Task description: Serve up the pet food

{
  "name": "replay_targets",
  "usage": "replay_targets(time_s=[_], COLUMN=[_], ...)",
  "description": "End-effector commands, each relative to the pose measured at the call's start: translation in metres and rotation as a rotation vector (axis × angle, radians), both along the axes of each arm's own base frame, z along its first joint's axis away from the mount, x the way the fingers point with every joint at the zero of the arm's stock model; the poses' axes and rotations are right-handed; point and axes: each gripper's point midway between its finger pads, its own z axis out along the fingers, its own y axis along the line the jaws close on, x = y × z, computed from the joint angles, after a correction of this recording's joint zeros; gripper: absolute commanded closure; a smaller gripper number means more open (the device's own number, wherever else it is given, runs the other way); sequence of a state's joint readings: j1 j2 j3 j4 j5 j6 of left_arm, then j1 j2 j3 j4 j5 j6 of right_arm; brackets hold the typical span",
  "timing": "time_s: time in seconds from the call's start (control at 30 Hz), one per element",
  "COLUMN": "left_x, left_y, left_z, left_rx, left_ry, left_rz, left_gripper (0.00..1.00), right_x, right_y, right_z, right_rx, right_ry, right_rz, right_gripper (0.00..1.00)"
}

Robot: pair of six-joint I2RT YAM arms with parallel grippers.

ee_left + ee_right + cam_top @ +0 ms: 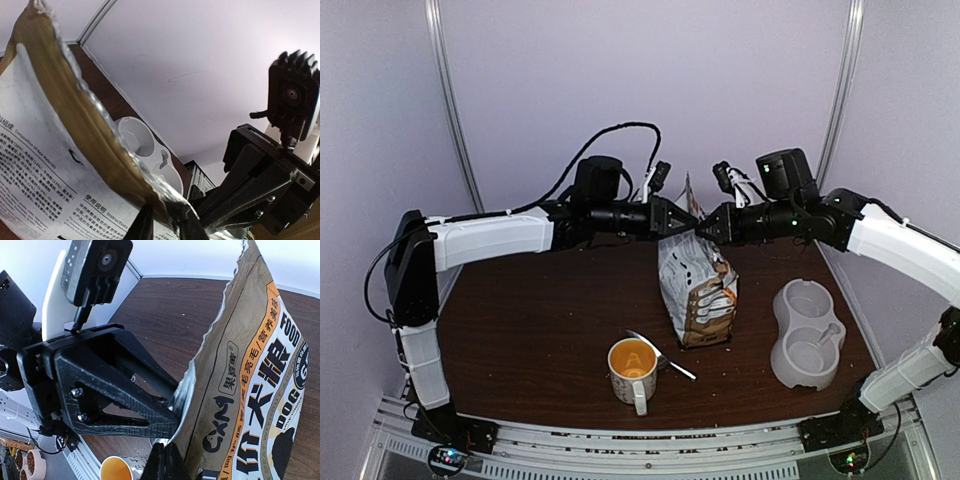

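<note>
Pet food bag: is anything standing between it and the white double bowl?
Nothing visible. Bare table lies between the bag and the double bowl to its right; the mug and spoon sit in front of the bag, nearer the table's front edge.

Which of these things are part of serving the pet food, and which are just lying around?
Part of the job: pet food bag, pinched at its top by the right gripper, with the left gripper closing on it; probably the white double bowl.
Lying about, it seems: orange-lined mug; spoon beside it.
</note>
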State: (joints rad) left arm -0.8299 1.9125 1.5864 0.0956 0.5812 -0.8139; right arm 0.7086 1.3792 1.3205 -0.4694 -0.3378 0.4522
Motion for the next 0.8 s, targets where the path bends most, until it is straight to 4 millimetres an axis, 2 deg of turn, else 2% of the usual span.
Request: replay_targets(time_s=[0.0,0.2,0.5,0.77], left_x=[-0.001,-0.002,0.003,0.004], left_y=[-0.012,-0.01,-0.003,0.001], left_z=[0.003,0.005,0.007,0.011], left_rx=[-0.052,-0.067,-0.051,-0.04], left_ry=[0.017,0.018,-0.01,-0.04], left_rz=[-0.059,-0.056,0.003,0.019], left_gripper=[0.84,1.0,1.0,1.0], right_x=[-0.019,-0.006,0.01,0.015], right_y=[0.004,-0.014,-0.047,-0.051], right_z=[-0.002,-0.01,-0.013,-0.026], right_rx=[-0.012,-0.09,-0.213,-0.279], right_ry=[0.003,-0.023,-0.086,-0.086], right_rz=[0.078,-0.031,-0.215,-0.256], right_gripper=[1.0,1.0,1.0,1.0])
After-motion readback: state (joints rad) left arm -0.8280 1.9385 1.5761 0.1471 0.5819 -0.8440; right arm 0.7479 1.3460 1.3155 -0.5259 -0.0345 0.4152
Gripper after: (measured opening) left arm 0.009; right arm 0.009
